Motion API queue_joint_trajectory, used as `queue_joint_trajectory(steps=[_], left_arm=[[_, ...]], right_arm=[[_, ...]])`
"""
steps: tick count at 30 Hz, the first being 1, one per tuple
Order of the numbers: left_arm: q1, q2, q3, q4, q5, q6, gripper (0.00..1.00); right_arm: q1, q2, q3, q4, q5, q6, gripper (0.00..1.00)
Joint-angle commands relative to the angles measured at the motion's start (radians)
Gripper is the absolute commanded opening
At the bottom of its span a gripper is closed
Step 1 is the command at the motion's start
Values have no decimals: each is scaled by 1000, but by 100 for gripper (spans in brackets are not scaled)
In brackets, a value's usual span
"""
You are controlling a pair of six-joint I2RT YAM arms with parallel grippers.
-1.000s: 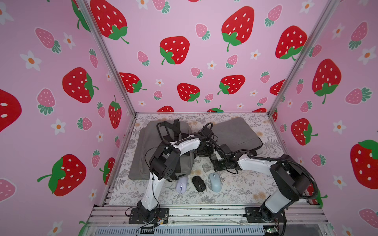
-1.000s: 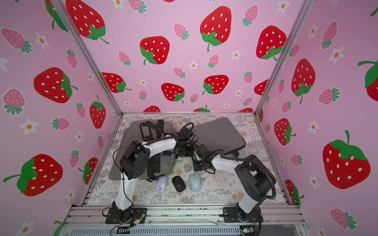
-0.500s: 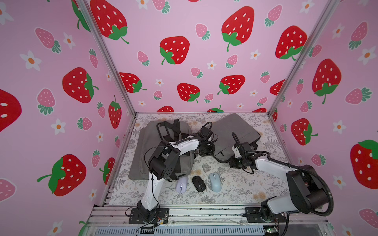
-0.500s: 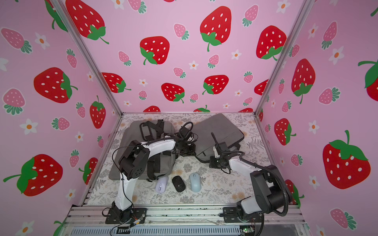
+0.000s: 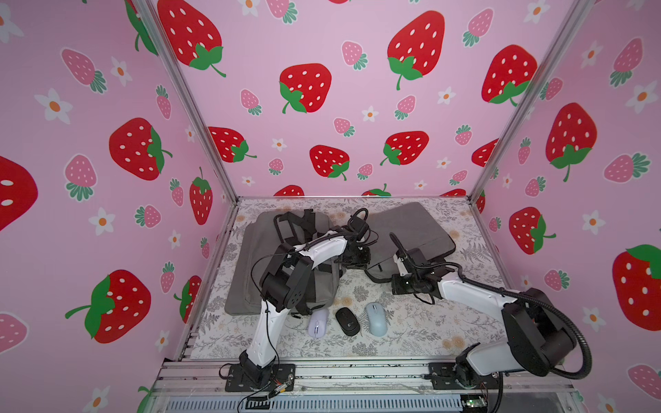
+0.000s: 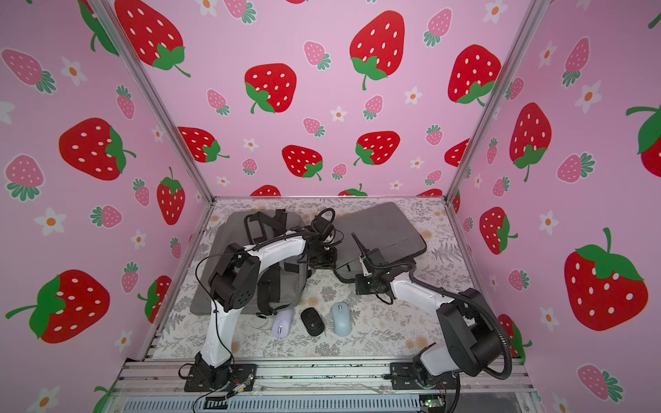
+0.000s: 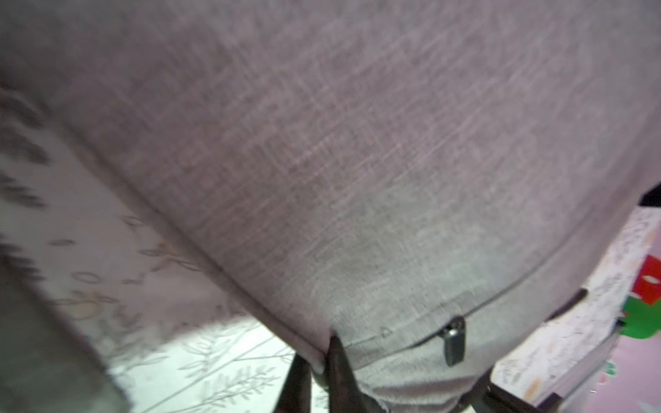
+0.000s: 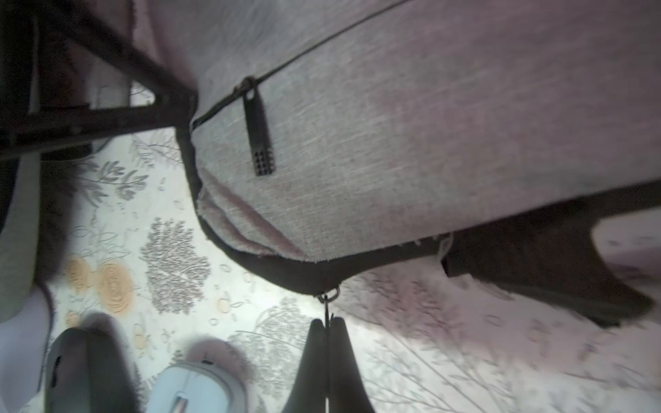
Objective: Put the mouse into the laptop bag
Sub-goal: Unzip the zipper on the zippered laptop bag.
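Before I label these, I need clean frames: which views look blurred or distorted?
Left wrist: laptop bag fabric soft, tablecloth smeared, likely motion blur. Right wrist: pocket zipper tab crisp, blue mouse blurred. Both top views: sharp, evenly lit, stretched toward the edges.

The left wrist view is blurred throughout. Its lower edge cuts off the slightly parted fingers (image 7: pixel 343 375) of the left gripper (image 7: pixel 317 352). In both top views, those fingertips are hidden under the wrist and cables.

In the right wrist view, the right gripper (image 8: pixel 326 323) is likewise cut off. Its closed fingers hide most of the thin metal zipper pull (image 8: pixel 332 292) on the grey fabric laptop bag (image 8: pixel 429 125). That view's edges crop the black oval mouse (image 8: pixel 86 372), the pale blue mouse (image 8: pixel 200 389) and the lilac mouse (image 8: pixel 16 354).

In both top views, the left arm (image 5: pixel 322 250) covers part of the grey fabric backpack (image 5: pixel 323 286).
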Motion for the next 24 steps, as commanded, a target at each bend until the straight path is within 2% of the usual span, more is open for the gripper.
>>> queue_joint_trajectory(steps=[1,3,6,10,15,18,23,24], left_arm=[[14,-48,13,-49,-101,19,48],[6,-91,-31,-53,-102,8,58],[-12,-146,-112,-58,-105,-15,65],[-48,-180,-208,-39,-98,-58,66],[-87,-160,-244,41,-53,-108,61],[-100,-114,-199,41,-45,-113,49],[-98,-87,-165,37,-57,-112,1],[-96,-92,-166,36,-62,-108,0]], right_arm=[[38,70,4,9,-46,82,0],[38,114,26,32,-59,83,0],[38,157,63,53,-71,67,0],[35,183,107,58,-76,42,0],[31,189,120,60,-86,35,0],[28,183,109,58,-92,39,0],[3,147,64,27,-78,44,0],[-13,136,51,14,-74,44,0]])
